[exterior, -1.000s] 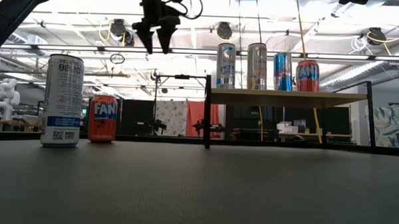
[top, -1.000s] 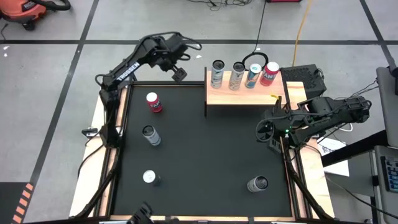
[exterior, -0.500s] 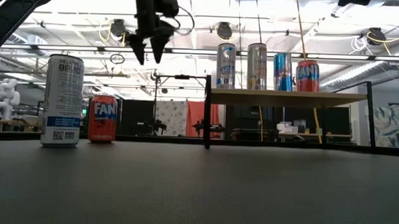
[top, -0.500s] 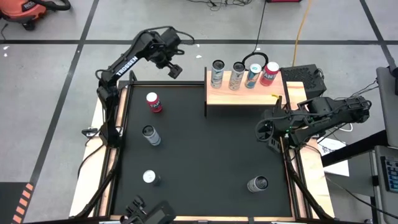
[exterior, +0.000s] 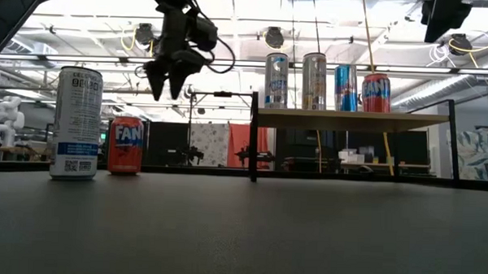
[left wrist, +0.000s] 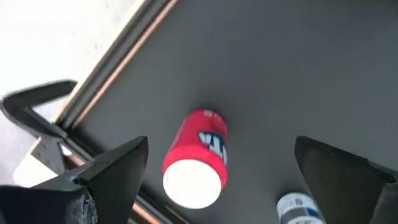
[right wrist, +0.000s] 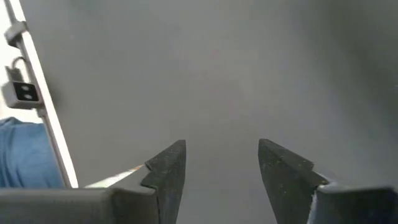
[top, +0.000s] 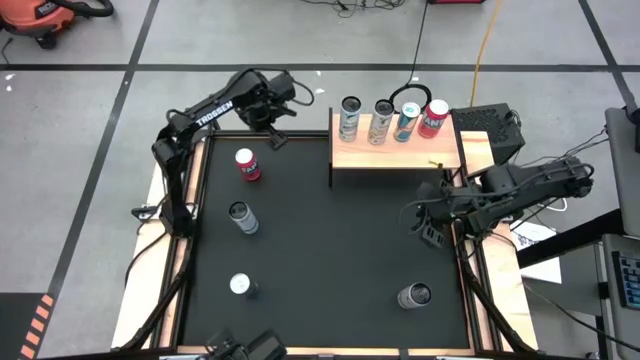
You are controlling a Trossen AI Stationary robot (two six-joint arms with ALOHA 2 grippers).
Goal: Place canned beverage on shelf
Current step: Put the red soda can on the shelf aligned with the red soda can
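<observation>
Eight cans are in view, all standing upright with their long axes vertical. Four stand in a row along the far edge of the shelf (top: 392, 150), which sits at the tabletop's (top: 330, 260) far edge, toward the far right corner: a white and blue can (top: 349, 118), a silver can (top: 381, 121), a blue can (top: 407, 121) and a red can (top: 433, 117) at the right end. The shelf's long side runs parallel to the far edge.

Four more cans stand on the black tabletop. A red Fanta can (top: 247, 164) is near the far left corner, a grey can (top: 241, 216) sits nearer along the left edge, a white-topped can (top: 240, 286) is toward the near left corner, and another grey can (top: 414, 296) is toward the near right corner.

The left gripper (top: 275, 132) hangs above the far edge, just beyond the red Fanta can, its fingers spread wide and empty. The right gripper (top: 428, 229) hovers at the right edge, partly parted, grasping nothing.
</observation>
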